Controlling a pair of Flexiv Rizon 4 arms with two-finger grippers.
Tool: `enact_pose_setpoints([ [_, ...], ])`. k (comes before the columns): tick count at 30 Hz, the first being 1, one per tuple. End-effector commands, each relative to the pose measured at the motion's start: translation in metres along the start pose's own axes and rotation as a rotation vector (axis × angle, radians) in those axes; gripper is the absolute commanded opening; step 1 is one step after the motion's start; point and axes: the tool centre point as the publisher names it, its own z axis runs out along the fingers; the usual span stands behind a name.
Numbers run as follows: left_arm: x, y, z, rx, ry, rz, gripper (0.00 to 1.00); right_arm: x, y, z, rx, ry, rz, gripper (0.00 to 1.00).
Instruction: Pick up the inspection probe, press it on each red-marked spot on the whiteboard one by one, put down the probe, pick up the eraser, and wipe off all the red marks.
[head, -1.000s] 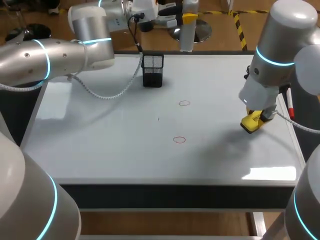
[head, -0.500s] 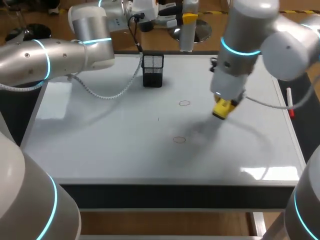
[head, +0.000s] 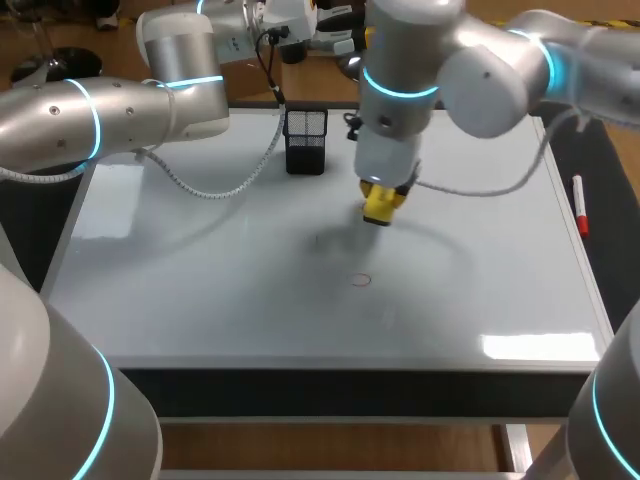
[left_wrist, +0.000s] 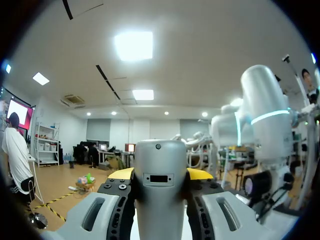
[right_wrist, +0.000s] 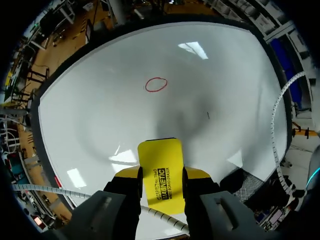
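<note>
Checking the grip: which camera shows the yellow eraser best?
Right wrist view: the eraser sits face on between the fingers of the right gripper. The head view shows only its yellow end; the left wrist view shows none.

- A robotics lab, by the look of it.
- Two grey robot arms work one bench: the left arm (head: 100, 115) and the right arm (head: 470, 70), each with a glowing cyan ring (cables trail from both).
- The bench top is a flat whiteboard (head: 200, 300) carrying a black mesh pen holder (head: 305, 140).

Head overhead, right wrist down (shared whiteboard (head: 200, 280)), left wrist outward
</note>
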Motion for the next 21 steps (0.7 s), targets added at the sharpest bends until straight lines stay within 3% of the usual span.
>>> enact_pose_setpoints([
  [1, -0.001, -0.001, 0.0, -0.001, 0.002, -0.001, 0.0, -0.033, -0.004, 0.013, -0.022, 0.132, -0.036, 0.0],
  [12, -0.001, -0.001, 0.0, -0.001, 0.002, -0.001, 0.0, -0.046, -0.003, 0.024, -0.063, 0.13, -0.162, 0.0],
  [21, -0.001, -0.001, 0.0, -0.001, 0.002, -0.001, 0.0, -0.041, -0.006, 0.034, -0.089, 0.112, -0.184, 0.0],
])
